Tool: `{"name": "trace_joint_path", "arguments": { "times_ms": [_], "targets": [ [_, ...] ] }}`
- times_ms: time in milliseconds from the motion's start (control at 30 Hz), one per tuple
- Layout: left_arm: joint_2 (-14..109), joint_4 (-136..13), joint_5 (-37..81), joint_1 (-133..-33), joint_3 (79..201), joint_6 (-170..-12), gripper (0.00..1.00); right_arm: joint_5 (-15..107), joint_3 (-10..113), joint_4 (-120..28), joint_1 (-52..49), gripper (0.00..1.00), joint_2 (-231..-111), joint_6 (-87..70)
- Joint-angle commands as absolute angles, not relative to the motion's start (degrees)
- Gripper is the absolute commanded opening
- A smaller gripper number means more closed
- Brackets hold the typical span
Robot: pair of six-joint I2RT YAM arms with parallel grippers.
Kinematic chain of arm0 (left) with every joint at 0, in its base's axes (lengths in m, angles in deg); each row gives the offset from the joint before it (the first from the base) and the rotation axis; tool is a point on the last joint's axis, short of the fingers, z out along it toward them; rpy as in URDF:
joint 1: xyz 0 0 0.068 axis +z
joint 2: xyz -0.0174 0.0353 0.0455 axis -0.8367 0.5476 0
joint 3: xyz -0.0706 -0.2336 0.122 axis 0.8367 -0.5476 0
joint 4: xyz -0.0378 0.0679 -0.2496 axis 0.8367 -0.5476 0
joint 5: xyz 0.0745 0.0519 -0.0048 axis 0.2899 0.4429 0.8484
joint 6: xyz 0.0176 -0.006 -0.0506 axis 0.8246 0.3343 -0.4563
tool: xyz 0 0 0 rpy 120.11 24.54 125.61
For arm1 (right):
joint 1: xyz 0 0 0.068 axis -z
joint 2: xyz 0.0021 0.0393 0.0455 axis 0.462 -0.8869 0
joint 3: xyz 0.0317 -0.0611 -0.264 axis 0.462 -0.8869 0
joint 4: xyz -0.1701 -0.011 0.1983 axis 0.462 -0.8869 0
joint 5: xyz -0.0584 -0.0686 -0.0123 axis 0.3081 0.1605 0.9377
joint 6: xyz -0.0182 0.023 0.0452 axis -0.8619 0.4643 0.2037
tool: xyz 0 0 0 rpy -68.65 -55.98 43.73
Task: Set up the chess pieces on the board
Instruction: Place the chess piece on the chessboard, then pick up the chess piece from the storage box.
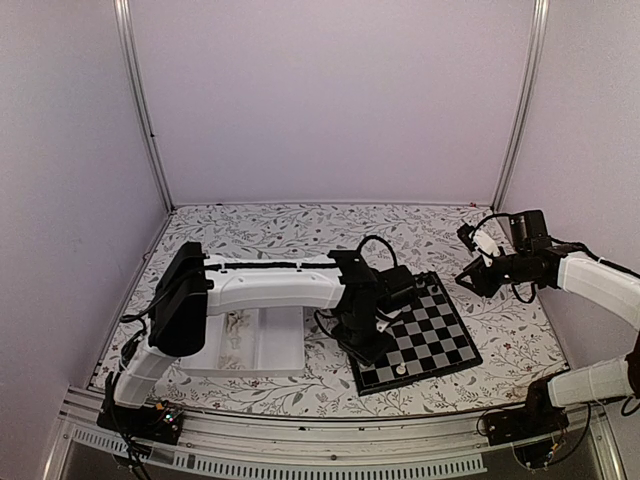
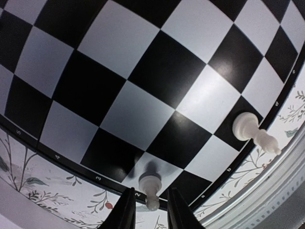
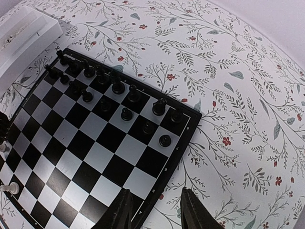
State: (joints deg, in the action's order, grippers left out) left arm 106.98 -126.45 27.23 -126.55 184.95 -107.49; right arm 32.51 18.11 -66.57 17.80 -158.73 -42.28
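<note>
1. The white piece (image 2: 150, 183) stands upright on a light square in the edge row of the board (image 2: 143, 90), close to the black border. Its head lies between the fingers of the left gripper (image 2: 150, 193).
2. Judged risk: if the arm drifts sideways or twists as it lifts away, a finger could clip the head. That would tip the piece over or push it off its square and onto the border.
3. A second white piece (image 2: 248, 128) stands on a dark square along the adjacent edge, well apart. A toppled piece rolling that way might disturb it, though this seems less likely.
4. The black pieces (image 3: 114, 86) fill the two far rows. More cream pieces appear to lie in the tray (image 1: 255, 350) beside the board. Judged risk: each further trip carries the left arm over pieces already placed, and a low pass could sweep them.
5. Left gripper: the fingers are narrowly parted, with a thin gap on either side of the piece's head. It appears to grip nothing.
6. Right gripper (image 3: 155, 191): the fingers are moderately parted with nothing between them. It hangs over the board's corner and the floral table cover (image 3: 238, 95), clear of all pieces.
</note>
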Motion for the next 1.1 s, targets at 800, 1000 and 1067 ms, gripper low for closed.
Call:
{"name": "trace_joint_path", "arguments": {
  "times_ms": [800, 1000, 1067],
  "targets": [
    [71.6, -129.5, 44.5, -117.2, 137.8, -117.7, 0.22, 26.3, 18.5, -67.4, 18.0, 0.37, -159.3, -43.8],
    [71.5, -129.3, 45.0, -116.3, 136.7, -113.8, 0.23, 26.0, 18.5, -67.6, 18.0, 0.37, -159.2, -43.8],
    [71.5, -129.2, 44.2, -115.7, 136.0, -112.5, 0.25, 25.9, 18.5, -67.7, 18.0, 0.37, -159.1, -43.7]
  ]
}}
